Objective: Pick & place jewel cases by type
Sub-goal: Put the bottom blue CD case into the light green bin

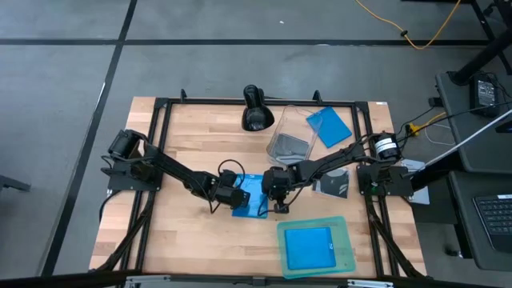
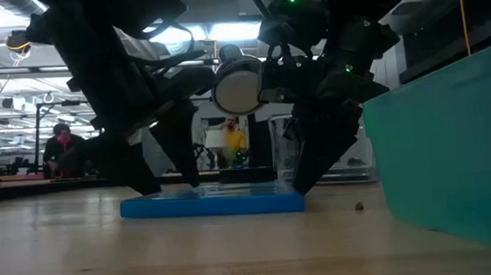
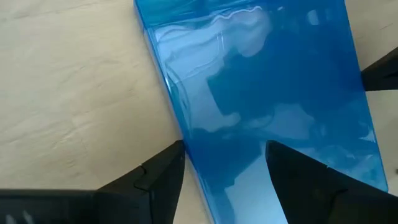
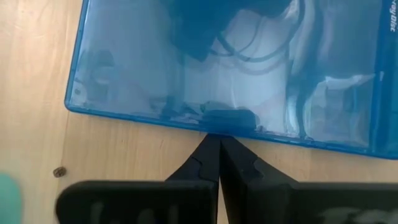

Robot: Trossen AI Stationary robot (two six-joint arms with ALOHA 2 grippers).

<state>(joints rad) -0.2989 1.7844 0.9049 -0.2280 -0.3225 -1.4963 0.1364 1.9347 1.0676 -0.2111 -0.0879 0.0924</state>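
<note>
A bright blue jewel case (image 1: 252,198) lies flat on the wooden table, seen also in the low view (image 2: 211,203). My left gripper (image 3: 224,168) is open over the case's left edge: one finger stands beside the edge, the other over the case's top. My right gripper (image 4: 219,140) is shut at the case's opposite edge, low at the table. Another blue case (image 1: 308,246) lies in the teal tray (image 1: 346,240). A third blue case (image 1: 328,126) lies by the clear tub (image 1: 290,140). A black-and-clear case (image 1: 332,186) lies under my right arm. My left gripper stands astride the case's long left edge (image 3: 180,124), pointing down; whether its fingers (image 3: 158,177) touch the case I cannot tell. My right gripper's shut fingertips (image 4: 211,146) meet the case's long edge at its middle notch (image 4: 227,118), slanting down from the table's right. The case lies flat.
The teal tray stands at the near edge, close to my right gripper, and fills the right of the low view (image 2: 456,138). A black lamp-like thing (image 1: 254,108) stands at the far edge. A small dark bit (image 4: 59,172) lies on the table.
</note>
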